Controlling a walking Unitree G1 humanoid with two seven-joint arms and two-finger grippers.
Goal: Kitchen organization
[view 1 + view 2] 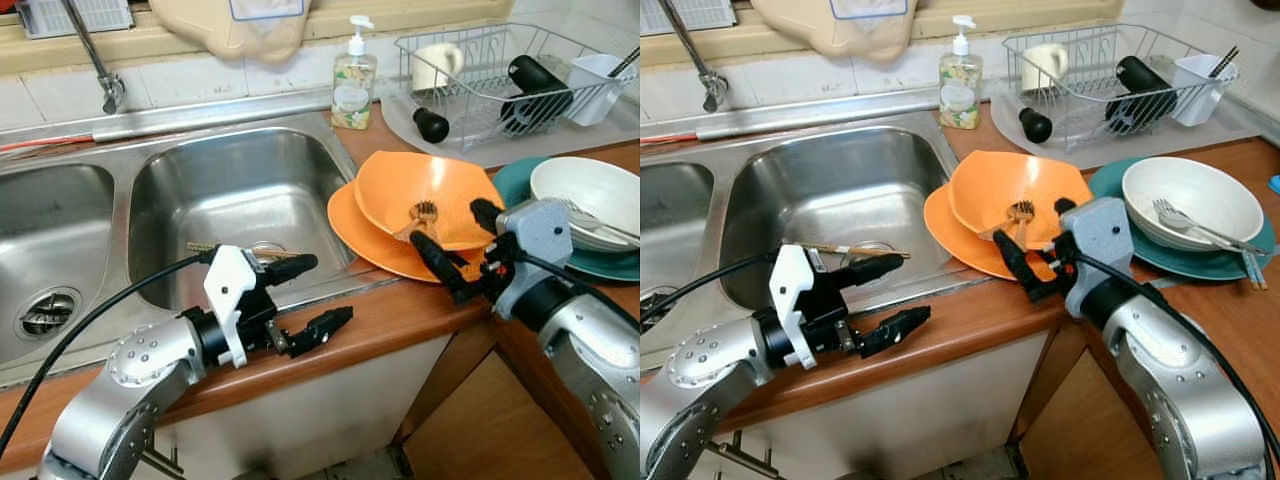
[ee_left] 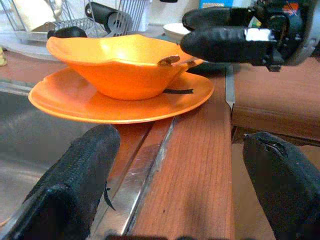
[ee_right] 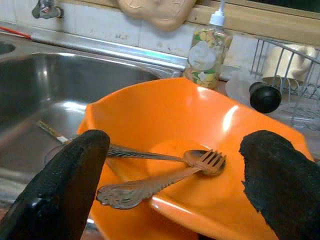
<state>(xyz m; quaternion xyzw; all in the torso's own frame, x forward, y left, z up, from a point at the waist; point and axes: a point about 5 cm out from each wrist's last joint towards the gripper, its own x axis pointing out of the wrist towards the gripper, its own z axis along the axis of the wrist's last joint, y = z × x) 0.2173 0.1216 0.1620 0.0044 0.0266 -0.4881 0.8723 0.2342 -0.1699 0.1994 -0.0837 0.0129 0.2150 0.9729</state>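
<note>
This is a kitchen in a home. A shiny metal sink (image 1: 230,200) with two bowls and a tap (image 1: 95,60) fills the left side of the frame, set in a brown wooden counter (image 1: 400,315). At the upper right sit a soap bottle (image 1: 353,78) and a wire rack (image 1: 500,75) with a cup, and dirty orange dishes (image 1: 420,205) wait in the middle.
</note>
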